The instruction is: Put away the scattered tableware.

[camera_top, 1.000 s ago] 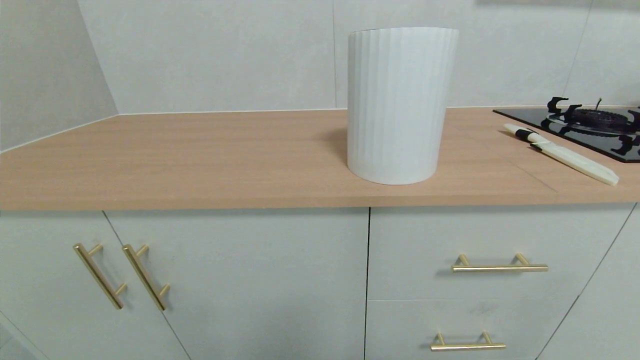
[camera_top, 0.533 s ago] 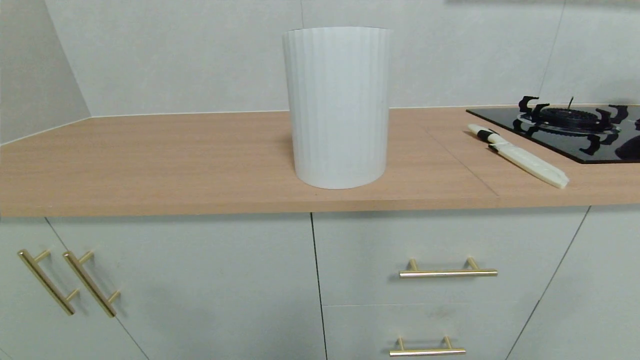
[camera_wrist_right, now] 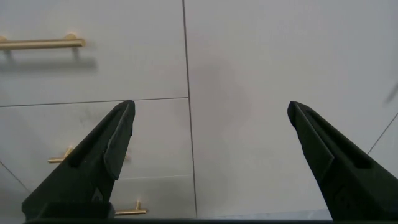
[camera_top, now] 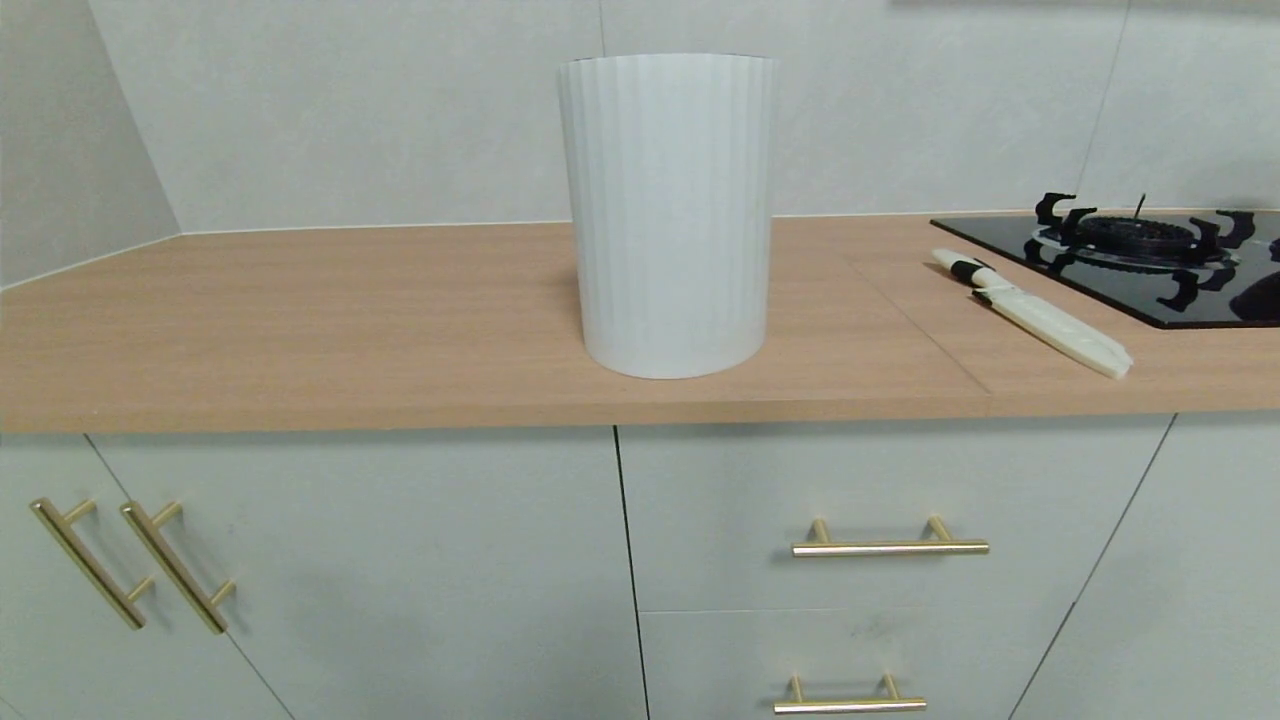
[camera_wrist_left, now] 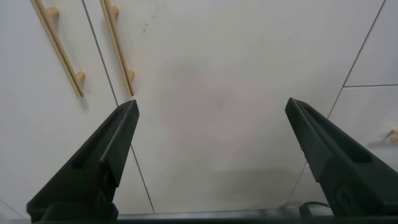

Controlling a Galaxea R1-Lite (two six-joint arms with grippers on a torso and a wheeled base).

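Wood-look table [camera_top: 300,320] in front of me, with a tall white ribbed holder [camera_top: 668,215] standing upright near its front edge, pretty much dead centre in my head view. Off to my right a knife [camera_top: 1030,312] lies flat on the table, apart from the holder and just beside the black hob [camera_top: 1150,270]. Its handle end, with a black band, points back toward the wall, and the pale blade end points at the front edge. Blade might be in a sheath, honestly can't tell from here. Can't see inside the holder either, its rim sits too high for that.

Both my arms are down low, in front of the cabinet fronts under the table. So my left jaws are spread wide with nothing between them, fingers [camera_wrist_left: 106,162] facing a pale door with two slanted brass handles [camera_wrist_left: 118,46]. Same deal for my right jaws, wide apart and holding nothing, fingers [camera_wrist_right: 99,155] pointed at the drawer fronts with their brass bar pulls [camera_wrist_right: 40,43]
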